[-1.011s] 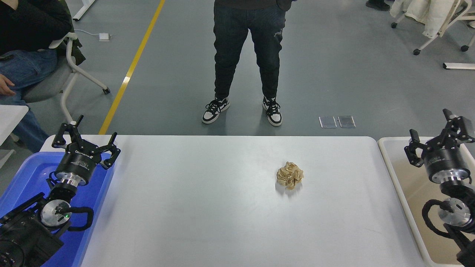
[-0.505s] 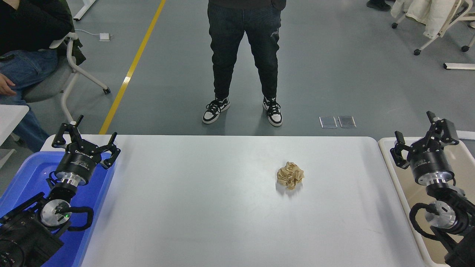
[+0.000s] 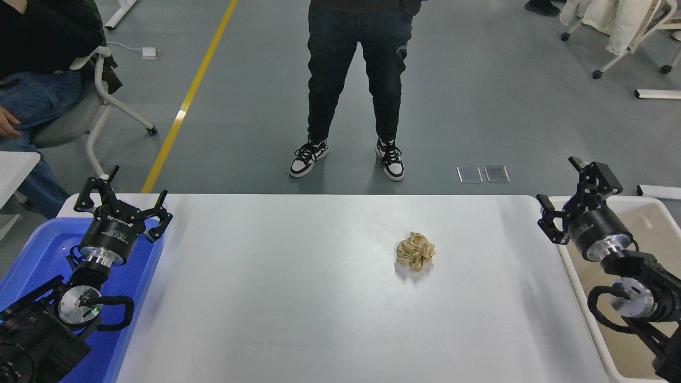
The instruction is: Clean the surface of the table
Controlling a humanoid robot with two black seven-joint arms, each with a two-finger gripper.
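Grey workshop floor with a yellow line; beyond the far edge, a standing person's legs (image 3: pixel 355 90), a seated person (image 3: pixel 32 69) at upper left. In front, wide white bench (image 3: pixel 298 319), the surface to be cleaned.

Far left: blue tub (image 3: pixel 32 255) against the bench edge. Above it, parked left end effector (image 3: pixel 123 199), fingers spread apart, empty, touching nothing.

Right of centre on the bench: single crumpled tan paper ball (image 3: pixel 415 251), lying alone, well apart from both arms.

Far right: beige tub (image 3: pixel 654 213) beside the bench. Over the seam between tub and bench, right end effector (image 3: pixel 573 192), fingers wide apart, empty, tilted toward the ball.

Likely step: reaching in for the paper, grasp not yet begun. Next move probably calls for travelling left, descending over the ball, and closing gently round the light, springy wad.
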